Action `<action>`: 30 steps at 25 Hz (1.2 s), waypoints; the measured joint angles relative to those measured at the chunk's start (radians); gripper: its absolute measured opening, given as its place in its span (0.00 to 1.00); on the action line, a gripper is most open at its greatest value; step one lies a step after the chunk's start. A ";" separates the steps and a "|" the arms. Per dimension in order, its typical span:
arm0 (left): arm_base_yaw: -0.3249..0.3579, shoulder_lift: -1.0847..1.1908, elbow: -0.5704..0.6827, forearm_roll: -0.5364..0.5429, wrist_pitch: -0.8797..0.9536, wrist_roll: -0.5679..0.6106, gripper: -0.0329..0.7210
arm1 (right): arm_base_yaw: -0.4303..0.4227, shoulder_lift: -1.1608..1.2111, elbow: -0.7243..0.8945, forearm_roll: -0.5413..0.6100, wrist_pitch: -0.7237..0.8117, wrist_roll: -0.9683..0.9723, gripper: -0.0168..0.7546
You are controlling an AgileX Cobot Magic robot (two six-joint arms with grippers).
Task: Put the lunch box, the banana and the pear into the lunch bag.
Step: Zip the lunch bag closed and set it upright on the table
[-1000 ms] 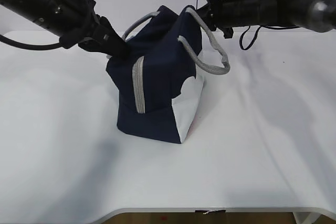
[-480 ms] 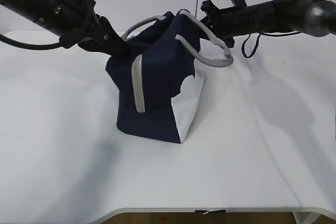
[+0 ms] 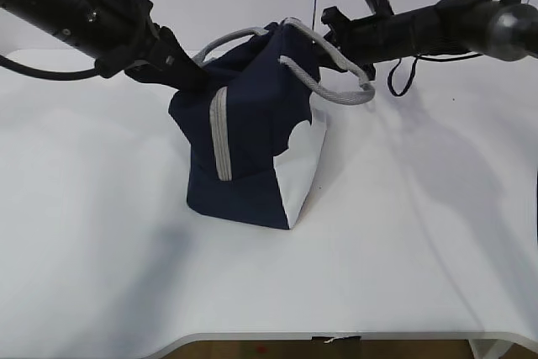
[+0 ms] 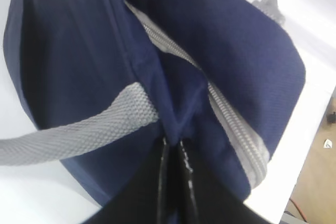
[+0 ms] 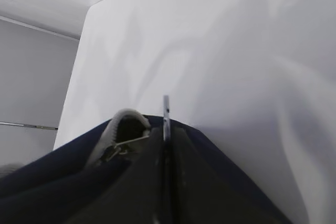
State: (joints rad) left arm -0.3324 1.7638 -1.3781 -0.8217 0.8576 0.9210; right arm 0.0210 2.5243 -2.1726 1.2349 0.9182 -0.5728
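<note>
The navy lunch bag [image 3: 252, 149] stands upright mid-table, its white end panel [image 3: 301, 176] facing me and a grey zipper [image 3: 221, 136] running up its side. At the bag's upper left, my left gripper [image 3: 190, 78] is shut on a fold of navy fabric [image 4: 176, 124] beside the zipper [image 4: 231, 124]. My right gripper [image 3: 326, 29] is at the bag's top right, shut on a thin metal zipper pull [image 5: 166, 109]. A grey strap handle [image 3: 340, 83] hangs below it. The lunch box, the banana and the pear are out of view.
The white table [image 3: 420, 233] stretches out on all sides of the bag, with its front edge [image 3: 336, 338] near the bottom of the exterior view. A black cable [image 3: 399, 69] loops under the right arm.
The right gripper has shifted slightly down with the zipper pull. The bag's top and the hanging strap handle sank a little with it. The left gripper has stayed put.
</note>
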 joint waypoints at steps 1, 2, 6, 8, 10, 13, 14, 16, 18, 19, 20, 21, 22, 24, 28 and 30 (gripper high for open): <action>0.000 0.000 0.000 0.002 0.000 0.000 0.04 | -0.003 0.003 0.000 0.029 0.000 -0.017 0.03; 0.000 0.000 0.000 0.002 0.000 0.000 0.04 | -0.002 0.007 0.000 0.059 0.000 -0.039 0.03; 0.000 0.000 0.000 0.004 0.006 0.000 0.04 | -0.003 0.008 0.000 0.172 0.000 -0.099 0.10; 0.000 0.000 0.000 0.004 0.011 0.000 0.04 | -0.003 0.009 0.000 0.193 0.000 -0.106 0.22; 0.000 0.000 0.000 0.004 0.013 0.000 0.04 | -0.005 0.011 0.000 0.211 0.000 -0.108 0.39; 0.000 0.000 0.000 0.004 0.015 0.000 0.04 | -0.005 0.015 0.000 0.258 -0.002 -0.109 0.64; 0.000 0.000 0.000 0.004 0.015 0.000 0.04 | -0.005 0.015 0.000 0.268 -0.004 -0.112 0.69; 0.000 0.000 0.000 0.004 0.017 0.000 0.04 | -0.005 0.015 0.000 0.283 -0.010 -0.127 0.74; 0.000 0.000 0.000 0.004 0.017 0.000 0.04 | -0.012 0.015 0.000 0.287 -0.015 -0.134 0.76; 0.000 0.000 0.000 0.002 0.017 0.000 0.04 | -0.016 0.013 0.000 0.287 -0.021 -0.138 0.76; 0.000 0.000 0.000 0.000 0.017 0.000 0.04 | -0.023 0.009 0.000 0.285 -0.023 -0.137 0.76; 0.000 0.000 0.000 0.000 0.017 0.000 0.04 | -0.030 0.003 0.000 0.274 -0.023 -0.139 0.76; 0.000 0.000 0.000 0.000 0.017 0.000 0.04 | -0.035 -0.008 0.000 0.250 -0.025 -0.139 0.76; 0.000 0.000 0.000 -0.002 0.017 0.000 0.04 | -0.040 -0.040 0.000 0.176 -0.025 -0.139 0.77; 0.000 0.000 0.000 -0.012 0.017 0.000 0.04 | -0.044 -0.130 0.000 -0.044 -0.002 -0.085 0.77; 0.000 0.000 0.000 -0.026 0.010 0.000 0.05 | -0.044 -0.182 0.000 -0.155 0.034 -0.043 0.77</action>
State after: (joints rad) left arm -0.3324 1.7638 -1.3781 -0.8478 0.8671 0.9210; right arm -0.0234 2.3418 -2.1726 1.0799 0.9526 -0.6156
